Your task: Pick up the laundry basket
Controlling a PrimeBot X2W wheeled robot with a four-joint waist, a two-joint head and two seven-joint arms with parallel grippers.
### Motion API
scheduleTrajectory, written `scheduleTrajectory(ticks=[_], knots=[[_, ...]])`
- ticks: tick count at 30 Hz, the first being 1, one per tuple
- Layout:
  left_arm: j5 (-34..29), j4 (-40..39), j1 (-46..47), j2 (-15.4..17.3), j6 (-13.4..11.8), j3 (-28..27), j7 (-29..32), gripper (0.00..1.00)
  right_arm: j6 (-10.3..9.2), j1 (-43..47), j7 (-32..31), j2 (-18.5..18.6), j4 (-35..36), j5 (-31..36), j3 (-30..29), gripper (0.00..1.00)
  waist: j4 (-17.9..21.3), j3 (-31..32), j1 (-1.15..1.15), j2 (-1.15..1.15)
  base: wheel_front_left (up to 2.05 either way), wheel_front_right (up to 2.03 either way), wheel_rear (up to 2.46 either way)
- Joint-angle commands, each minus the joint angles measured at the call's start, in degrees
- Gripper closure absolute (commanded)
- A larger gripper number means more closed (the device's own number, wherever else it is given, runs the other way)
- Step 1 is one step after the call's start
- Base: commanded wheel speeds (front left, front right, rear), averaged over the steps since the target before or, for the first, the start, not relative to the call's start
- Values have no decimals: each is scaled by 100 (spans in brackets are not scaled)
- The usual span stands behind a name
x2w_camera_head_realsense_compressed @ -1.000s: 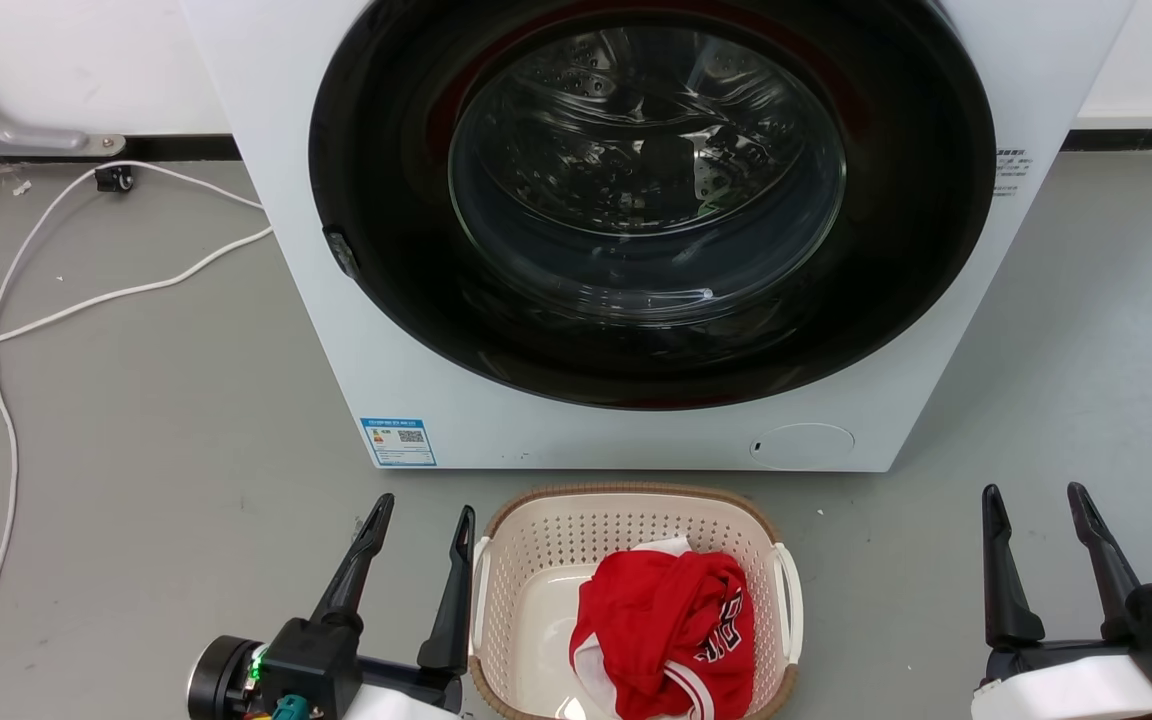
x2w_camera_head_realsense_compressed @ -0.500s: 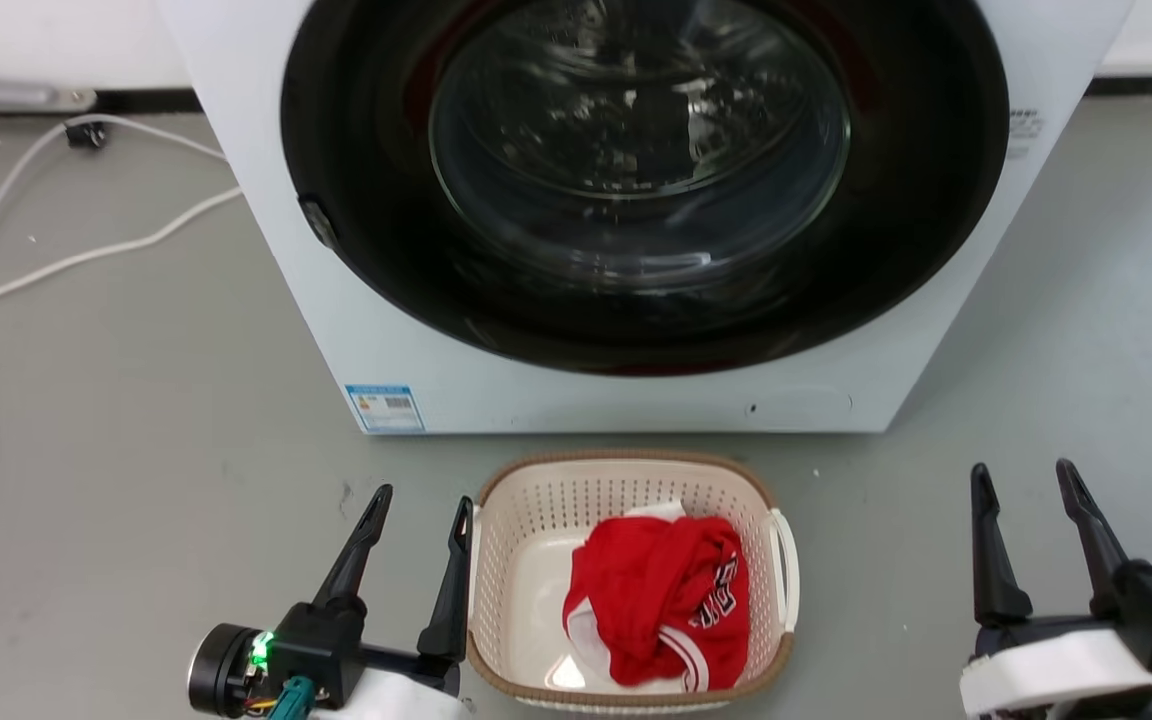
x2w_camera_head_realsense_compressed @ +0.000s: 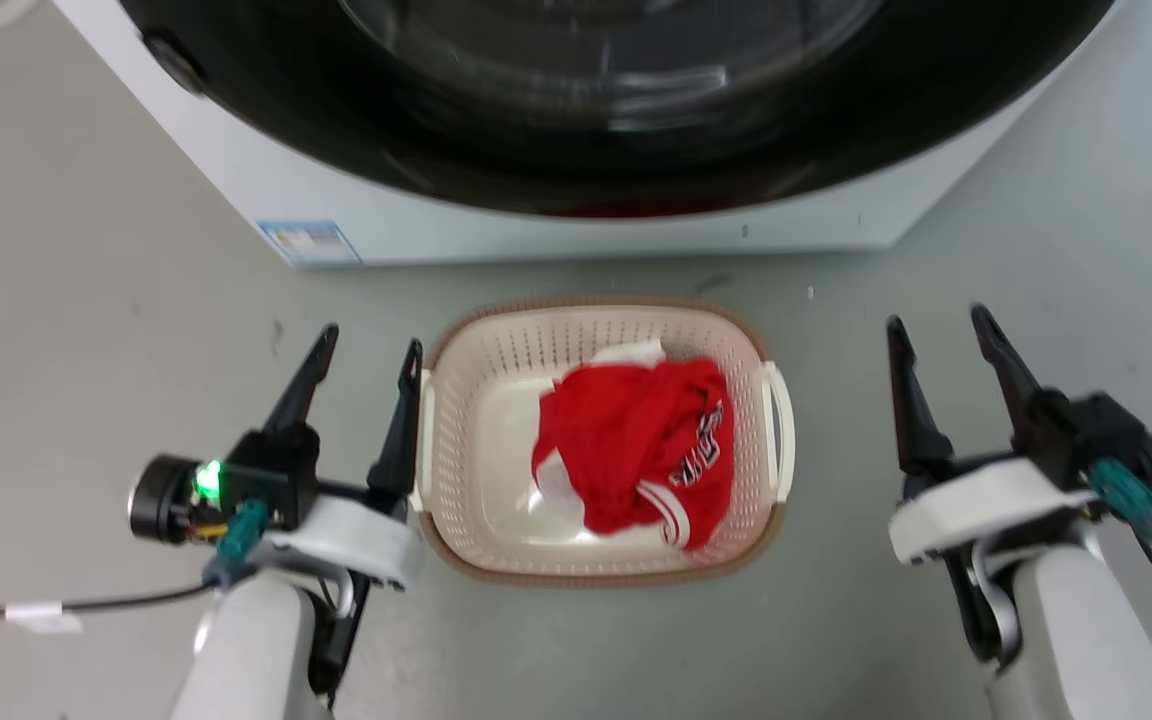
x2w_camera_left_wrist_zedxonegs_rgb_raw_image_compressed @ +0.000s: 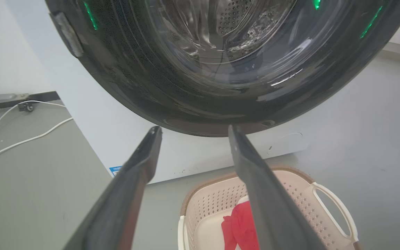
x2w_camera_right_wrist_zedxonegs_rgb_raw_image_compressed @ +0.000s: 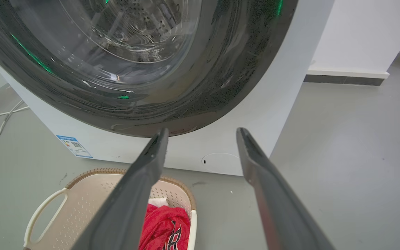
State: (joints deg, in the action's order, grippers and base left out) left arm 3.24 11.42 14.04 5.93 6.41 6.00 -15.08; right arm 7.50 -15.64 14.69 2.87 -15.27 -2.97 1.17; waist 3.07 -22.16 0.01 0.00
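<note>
The cream laundry basket point(x2w_camera_head_realsense_compressed: 496, 345) with a brown rim stands on the grey floor in front of the washer, a red garment point(x2w_camera_head_realsense_compressed: 636, 440) bunched inside it. My left gripper point(x2w_camera_head_realsense_compressed: 368, 345) is open just left of the basket, its inner finger close beside the left white handle point(x2w_camera_head_realsense_compressed: 426, 440). Further off on the other side, my right gripper point(x2w_camera_head_realsense_compressed: 936, 325) is open, about a hand's width from the right handle point(x2w_camera_head_realsense_compressed: 778, 430). The left wrist view has the basket point(x2w_camera_left_wrist_zedxonegs_rgb_raw_image_compressed: 300, 194) low and to the right of the left gripper point(x2w_camera_left_wrist_zedxonegs_rgb_raw_image_compressed: 193, 130). From the right wrist, the basket point(x2w_camera_right_wrist_zedxonegs_rgb_raw_image_compressed: 82, 194) lies lower left of the right gripper point(x2w_camera_right_wrist_zedxonegs_rgb_raw_image_compressed: 202, 131).
The white washer point(x2w_camera_head_realsense_compressed: 576, 225) with its shut dark round door point(x2w_camera_head_realsense_compressed: 616, 110) rises right behind the basket. White cables point(x2w_camera_left_wrist_zedxonegs_rgb_raw_image_compressed: 19, 139) trail on the floor to the left. Open grey floor point(x2w_camera_head_realsense_compressed: 1086, 250) lies to either side.
The head camera has tilted down, so the washer slid up the picture and the basket and both arms show more fully. Both grippers stay open beside the basket.
</note>
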Motion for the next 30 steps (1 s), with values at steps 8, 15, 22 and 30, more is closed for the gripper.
scheduleTrajectory(ticks=[8, 15, 22, 30], knots=[[157, 1403, 1187, 400, 89, 185, -13, 0, -2, -1251, -209, -2, -1298, -57, 213, 0, 243, -1349, -1, 0, 0, 0, 0], [423, 2957, 2090, 677, 104, 578, 53, 0, -2, -1987, -538, 0, -2420, -387, 464, 0, 314, -1754, -1, 0, 0, 0, 0], [942, 3957, 2830, 927, 105, 1188, 398, 0, -2, -2627, -865, 0, -3319, -773, 805, 0, 355, -2088, -1, 0, 0, 0, 0], [1727, 4391, 3391, 1136, 106, 2076, 1022, 0, -2, -3293, -1393, 0, -4099, -1191, 1281, 0, 308, -2362, -1, 0, 0, 0, 0]])
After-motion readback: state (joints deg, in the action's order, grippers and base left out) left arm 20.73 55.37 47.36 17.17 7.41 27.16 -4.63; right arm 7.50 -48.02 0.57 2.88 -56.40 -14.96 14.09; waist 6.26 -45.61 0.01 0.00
